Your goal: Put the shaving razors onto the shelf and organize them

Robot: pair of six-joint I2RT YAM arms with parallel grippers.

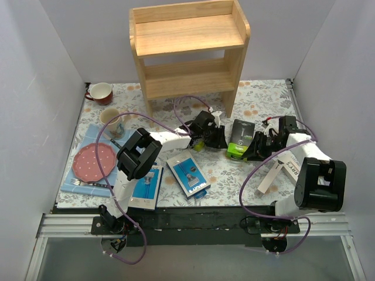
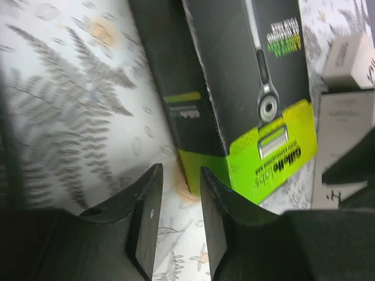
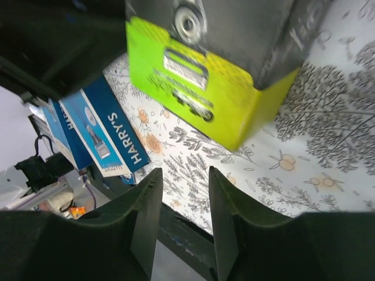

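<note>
At ten o'clock on the floral tablecloth (image 1: 263, 105) stand a red ceramic mug (image 1: 101, 92) and a cream patterned mug (image 1: 112, 122); at eight o'clock, a pink dotted plate (image 1: 95, 161) and metal fork (image 1: 88, 184) lie on a blue mat (image 1: 85, 136).

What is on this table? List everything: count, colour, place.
Shelf: 1, light wood, far centre.
Black box: 1 certain, black with a lime end, centre; a lime bit to its left may be a second.
Blue packs: 2, blue, near centre.
White boxes: 2, white, right of the black box.
Cup: 1, red, far left.
Mug: 1, pale patterned, left.
Plate: 1, pink dotted, on the mat.
Mat: 1, blue, near left.
Fork: 1, silver, on the mat.
Cloth: 1, white floral, over the table.
Left gripper: black, open, facing the black box.
Right gripper: black, open, facing the black box.
</note>
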